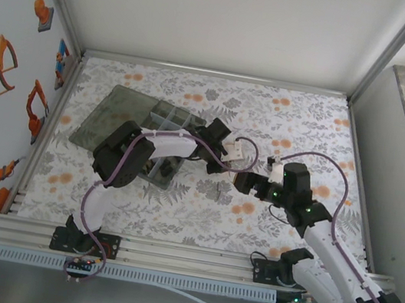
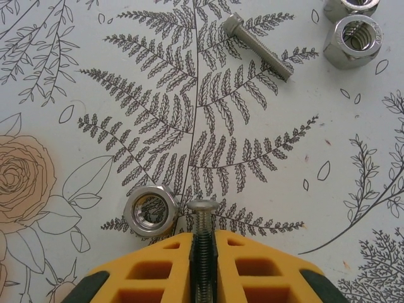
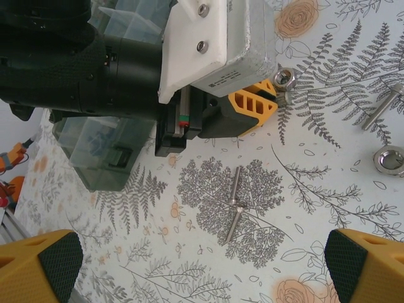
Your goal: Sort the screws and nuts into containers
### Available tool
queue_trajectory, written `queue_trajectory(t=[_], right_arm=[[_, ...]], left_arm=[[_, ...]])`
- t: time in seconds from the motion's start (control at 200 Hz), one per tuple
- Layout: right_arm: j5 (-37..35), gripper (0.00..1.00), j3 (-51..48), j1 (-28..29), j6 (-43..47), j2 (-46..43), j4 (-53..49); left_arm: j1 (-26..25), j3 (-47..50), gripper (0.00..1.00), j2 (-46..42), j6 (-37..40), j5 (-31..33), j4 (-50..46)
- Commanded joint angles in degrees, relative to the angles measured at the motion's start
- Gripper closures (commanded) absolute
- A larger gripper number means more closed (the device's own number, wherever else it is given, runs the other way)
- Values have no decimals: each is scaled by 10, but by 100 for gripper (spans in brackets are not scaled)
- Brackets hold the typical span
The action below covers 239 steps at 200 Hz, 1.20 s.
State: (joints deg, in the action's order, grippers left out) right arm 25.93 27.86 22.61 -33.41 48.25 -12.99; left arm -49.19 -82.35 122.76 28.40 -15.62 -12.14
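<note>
My left gripper [image 2: 203,235] is shut on a silvery round-headed screw [image 2: 202,206], whose shank runs between the yellow pads with the head sticking out just above the floral cloth. A silver nut [image 2: 150,211] lies right beside the head. In the top view the left gripper [image 1: 225,155] hangs just right of the smoky-grey organizer's containers [image 1: 162,123]. My right gripper [image 3: 205,271] stands open, well above two screws [image 3: 235,205] lying end to end; nothing is between its fingers. It faces the left gripper [image 3: 252,104] in the right wrist view.
Another screw [image 2: 257,46] and two nuts [image 2: 352,41] lie farther out in the left wrist view. To the right are one more screw [image 3: 380,108] and a nut [image 3: 389,159]. The organizer's flat lid [image 1: 111,117] lies open at the left. Metal rails frame the table.
</note>
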Motion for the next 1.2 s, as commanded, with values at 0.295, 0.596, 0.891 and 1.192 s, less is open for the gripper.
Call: queue_trajectory(t=[0.295, 0.596, 0.891, 1.192], right_arm=[[-7, 0, 1, -6, 7, 13, 30], [46, 0, 63, -6, 16, 136, 103], [100, 1, 171, 21, 6, 274, 172], [111, 1, 203, 55, -15, 333, 206]], left_arm=[[15, 95, 96, -100, -49, -75, 22], [94, 179, 96, -228, -171, -43, 87], [159, 220, 96, -313, -268, 82, 4], [212, 205, 96, -307, -312, 156, -70]])
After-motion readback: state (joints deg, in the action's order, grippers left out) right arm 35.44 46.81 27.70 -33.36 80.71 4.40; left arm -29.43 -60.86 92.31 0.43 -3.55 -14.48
